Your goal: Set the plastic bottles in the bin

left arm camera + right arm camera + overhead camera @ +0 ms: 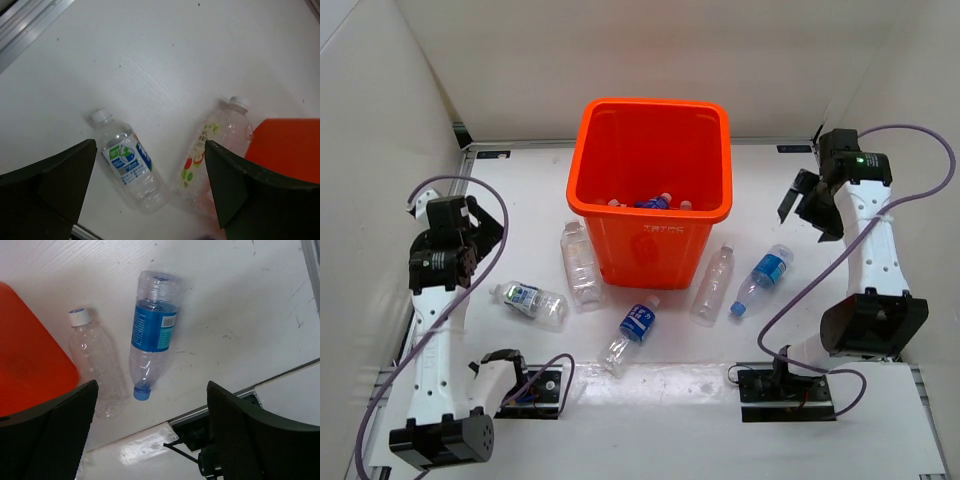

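- From above, we see the bin (660,250) standing mid-table with a few bottles (655,203) inside it. Five more lie on the table (650,400) around its base. The left gripper (480,232) hangs near the left wall and the right gripper (808,205) to the right of the bin. We judge the job partway done, with both arms between picks.
- In the left wrist view, the fingers are spread wide with nothing between them. Below lies the green-labelled bottle (131,167), on its side and clear of its neighbours. The red-labelled bottle (212,155) lies just beside the bin's corner.
- In the right wrist view, the fingers are also spread and empty. The blue-capped bottle (150,340) lies directly beneath them, and the unlabelled bottle (95,360) lies beside the bin wall.
- Next, we think, either arm must descend, straddle its bottle across the body, close gently on the thin plastic, then lift it above the rim.
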`<state>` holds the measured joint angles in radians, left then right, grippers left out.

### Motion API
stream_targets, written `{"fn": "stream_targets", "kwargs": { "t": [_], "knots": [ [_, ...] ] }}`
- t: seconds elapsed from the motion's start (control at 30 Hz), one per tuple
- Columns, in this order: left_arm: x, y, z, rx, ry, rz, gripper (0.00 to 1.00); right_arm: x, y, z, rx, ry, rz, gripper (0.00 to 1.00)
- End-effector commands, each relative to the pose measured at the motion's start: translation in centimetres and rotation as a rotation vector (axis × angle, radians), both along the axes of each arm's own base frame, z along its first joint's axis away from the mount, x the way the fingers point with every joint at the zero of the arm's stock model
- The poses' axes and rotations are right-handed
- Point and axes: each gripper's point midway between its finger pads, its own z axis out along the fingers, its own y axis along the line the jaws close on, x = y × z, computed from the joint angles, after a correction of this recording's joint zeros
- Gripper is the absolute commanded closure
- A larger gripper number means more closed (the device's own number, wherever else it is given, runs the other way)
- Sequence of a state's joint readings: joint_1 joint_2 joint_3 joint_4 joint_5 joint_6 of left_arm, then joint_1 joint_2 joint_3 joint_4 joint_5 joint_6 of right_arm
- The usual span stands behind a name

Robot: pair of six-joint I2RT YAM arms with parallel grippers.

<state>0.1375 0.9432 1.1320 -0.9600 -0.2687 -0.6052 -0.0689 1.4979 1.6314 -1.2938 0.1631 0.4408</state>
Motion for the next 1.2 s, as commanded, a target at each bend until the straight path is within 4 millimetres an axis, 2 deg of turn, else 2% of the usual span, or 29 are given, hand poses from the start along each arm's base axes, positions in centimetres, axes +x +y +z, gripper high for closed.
{"fn": "stream_targets", "kwargs": {
  "t": [0.0,0.07,0.1,0.13,0.17,0.2,0.23,0.27,0.3,0.33,0.37,0.4,0.43,0.47,0.5,0.53,0.6,0.73,0.83,0.87,1.03,1.17],
  "knots": [
    [-2.9,-1.5,-1.0,-0.043,0.082,-0.017,0.0,0.3,0.5,2.4,-0.051,-0.075,0.007,0.1],
    [-3.6,-1.4,-0.5,-0.006,0.089,-0.033,0.0,0.2,0.6,2.5,-0.046,-0.043,0.026,0.1],
    [-3.8,-1.7,-0.3,0.009,0.087,-0.051,0.0,1.0,0.8,4.1,-0.06,-0.08,0.041,0.1],
    [-3.9,-1.4,0.3,0.039,0.082,-0.055,0.0,0.7,1.5,4.3,-0.079,-0.061,0.067,0.1],
    [-4.1,-1.3,0.5,0.064,0.089,-0.073,0.0,0.7,0.7,4.9,-0.201,-0.06,0.068,0.1],
    [-4.2,-1.3,0.9,0.097,0.086,-0.092,0.0,0.5,1.6,5.9,-0.251,-0.076,0.106,0.1],
    [-4.4,-1.3,1.1,0.115,0.082,-0.107,0.0,0.4,-0.3,6.8,-0.405,-0.092,0.045,0.1],
    [-4.3,-1.4,1.1,0.121,0.081,-0.114,0.0,-0.3,0.4,5.2,-0.432,-0.056,0.044,0.1],
    [-4.5,-1.2,1.2,0.133,0.078,-0.113,0.0,-0.3,0.8,4.5,-0.445,-0.062,0.041,0.1],
    [-4.4,-1.2,1.4,0.135,0.064,-0.115,0.0,-0.8,0.5,2.4,-0.437,0.002,0.038,0.1],
    [-4.5,-1.2,1.0,0.134,0.066,-0.114,0.0,-0.9,2.0,0.1,-0.318,0.068,0.064,0.1],
    [-4.7,-1.2,1.1,0.136,0.054,-0.112,0.0,-2.5,2.5,-1.3,-0.236,0.159,0.05,0.1],
    [-4.7,-1.2,1.1,0.136,0.047,-0.111,0.0,-3.0,1.4,-2.1,-0.19,0.192,-0.022,0.1],
    [-4.8,-1.2,0.8,0.136,0.053,-0.106,0.0,-2.9,1.6,-2.6,-0.15,0.181,-0.039,0.1],
    [-5.1,-1.0,0.7,0.139,0.048,-0.094,0.0,-3.8,3.4,-4.2,-0.027,0.194,-0.011,0.1],
    [-5.1,-1.6,0.7,0.14,0.045,-0.118,0.0,-3.4,3.1,-4.6,0.012,0.169,-0.018,0.1],
    [-5.1,-1.5,0.1,0.144,0.052,-0.113,0.0,-3.9,4.0,-5.8,0.108,0.192,-0.013,0.1],
    [-4.9,-1.7,-0.3,0.139,0.04,-0.108,0.0,-5.4,3.5,-8.9,0.186,0.307,-0.064,0.1],
    [-4.9,-1.8,-0.6,0.135,0.04,-0.111,0.0,-5.6,3.9,-10.2,0.242,0.361,-0.071,0.1],
    [-5.0,-1.8,-0.5,0.138,0.037,-0.111,0.0,-5.7,3.7,-11.3,0.25,0.4,-0.089,0.1],
    [-5.2,-1.9,-0.9,0.131,0.051,-0.108,0.0,-4.7,3.4,-14.0,0.263,0.484,-0.11,0.1],
    [-5.7,-1.8,-0.9,0.115,0.053,-0.082,0.0,-3.6,3.0,-15.4,0.236,0.551,-0.1,0.1]
  ]
}}
